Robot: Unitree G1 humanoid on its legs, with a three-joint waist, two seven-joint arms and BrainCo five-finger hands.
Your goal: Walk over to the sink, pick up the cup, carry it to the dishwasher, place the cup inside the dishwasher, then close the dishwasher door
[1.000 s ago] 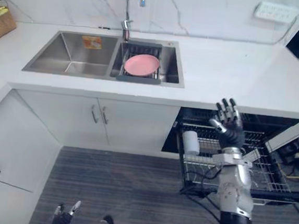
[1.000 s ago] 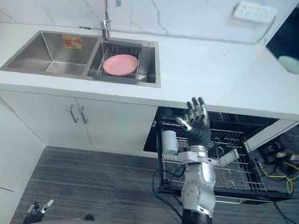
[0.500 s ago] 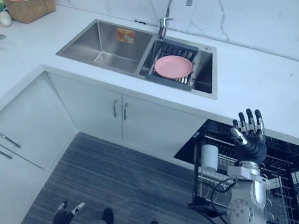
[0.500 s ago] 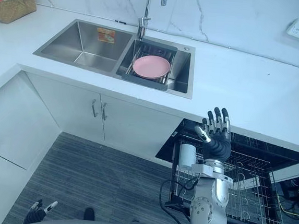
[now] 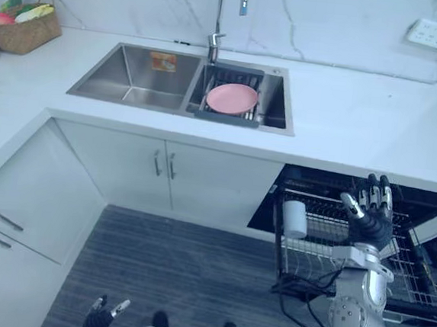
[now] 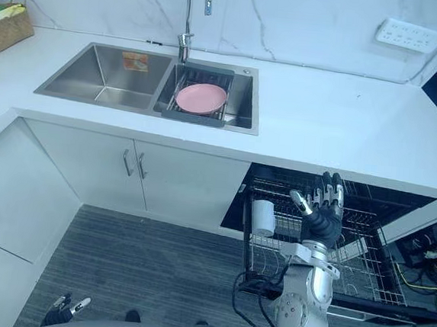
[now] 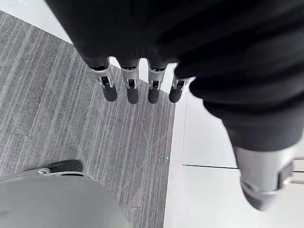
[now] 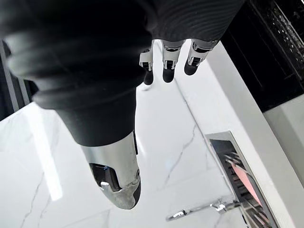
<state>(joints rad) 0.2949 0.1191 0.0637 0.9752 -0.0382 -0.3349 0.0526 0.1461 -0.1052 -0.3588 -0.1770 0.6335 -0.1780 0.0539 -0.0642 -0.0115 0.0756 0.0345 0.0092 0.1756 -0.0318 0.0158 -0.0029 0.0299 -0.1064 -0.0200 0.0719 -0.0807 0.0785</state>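
Cup stands in dishwasher rack, beside right hand; fingers straight, holding nothing.

We are finding no readable text; the orange sticker inside the sink is showing print too small to read.

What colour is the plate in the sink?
Pink. The plate shows best in the left eye view.
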